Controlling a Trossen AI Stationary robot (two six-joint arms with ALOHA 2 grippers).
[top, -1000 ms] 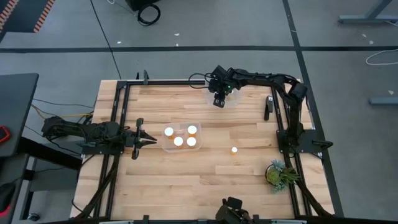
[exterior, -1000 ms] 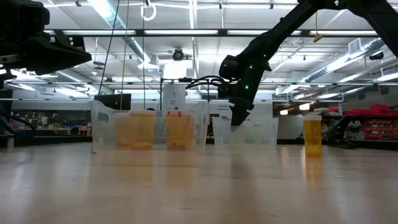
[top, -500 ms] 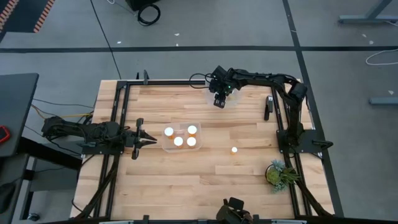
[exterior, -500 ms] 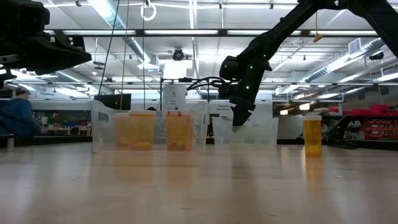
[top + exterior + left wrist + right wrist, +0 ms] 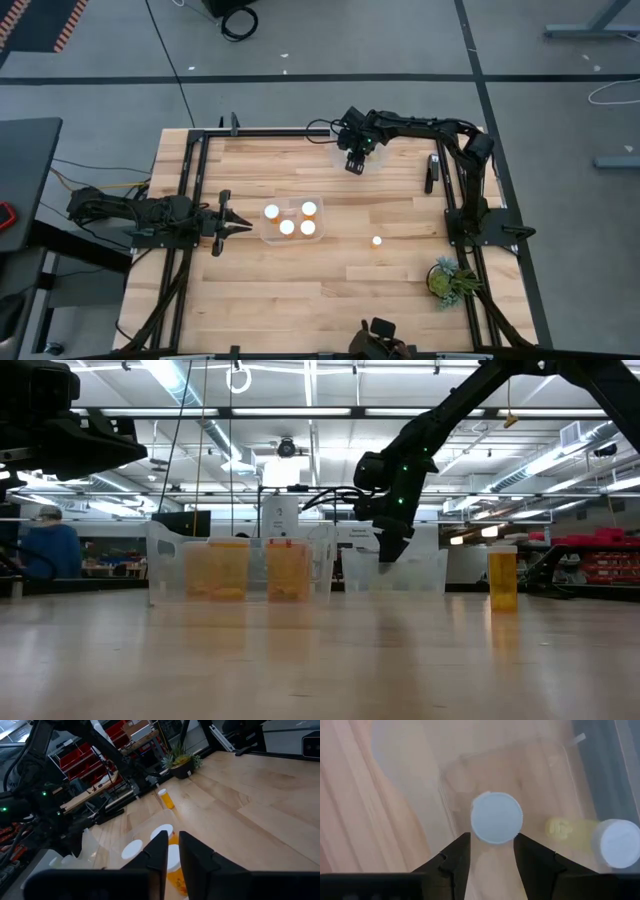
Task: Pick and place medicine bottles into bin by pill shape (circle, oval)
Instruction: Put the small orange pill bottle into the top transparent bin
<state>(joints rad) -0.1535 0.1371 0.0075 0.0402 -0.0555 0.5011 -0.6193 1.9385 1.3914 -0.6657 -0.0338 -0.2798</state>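
The right arm reaches from its mount at the table's right edge across to about 12 o'clock on the table, its wrist bent so the right gripper (image 5: pixel 353 164) points straight down over a clear bin (image 5: pixel 555 780) at the far edge. In the low view the same gripper (image 5: pixel 389 552) reaches just below that bin's (image 5: pixel 420 572) rim. The right wrist view looks down between its two dark fingers (image 5: pixel 451 861), which stand apart with nothing between them; a white-capped bottle (image 5: pixel 497 817) stands upright in the bin directly below, and a second bottle (image 5: pixel 600 836) lies on its side beside it, amber body and white cap showing.

The left arm lies low along the table's left side at about 9 o'clock, stretched level toward the centre. The left gripper (image 5: pixel 237 227) has its fingers (image 5: pixel 161 851) slightly apart, empty, its tip just beside the near bin (image 5: pixel 268 237). That clear bin sits a little left of the table's centre and holds four medicine bottles (image 5: pixel 287 227), white caps up; in the low view their orange bodies (image 5: pixel 288 571) show through its wall.

One lone bottle (image 5: pixel 376 241) stands upright on the bare wood (image 5: pixel 300 290) at about 3 o'clock from the near bin, well apart from both grippers. A small green plant (image 5: pixel 449 279) sits at the table's right front corner, near 4 o'clock. A person in blue (image 5: pixel 48 548) shows in the room far behind.
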